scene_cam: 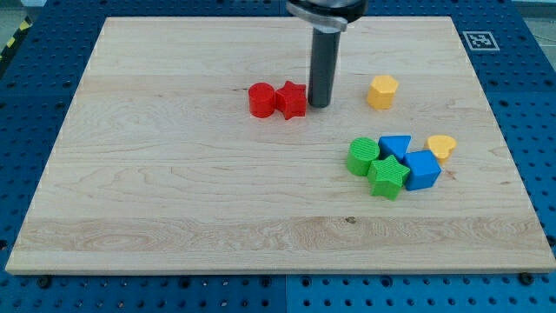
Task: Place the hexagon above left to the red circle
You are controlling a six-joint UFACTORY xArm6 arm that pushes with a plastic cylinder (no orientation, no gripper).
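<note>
Surface: pale wood board (174,200) on blue pegboard bench (35,78); fiducial tag (479,40) at board's top-right corner.
Red circle (261,100): upper centre, touching red star on its right.
Red star (292,100): betw. circle and rod.
Tip (319,105): end of dark rod, plain, no jaws, holds nothing; just beside red star's right side, contact can't tell.
Yellow hexagon (382,91): near, right of tip, apart; right of red circle, about level w/ it.
Cluster, right-centre: green circle (362,156), green star (387,177), blue triangle-ish block (395,146), blue cube (422,169), all touching or nearly.
Yellow heart (442,146): just right of cluster.
</note>
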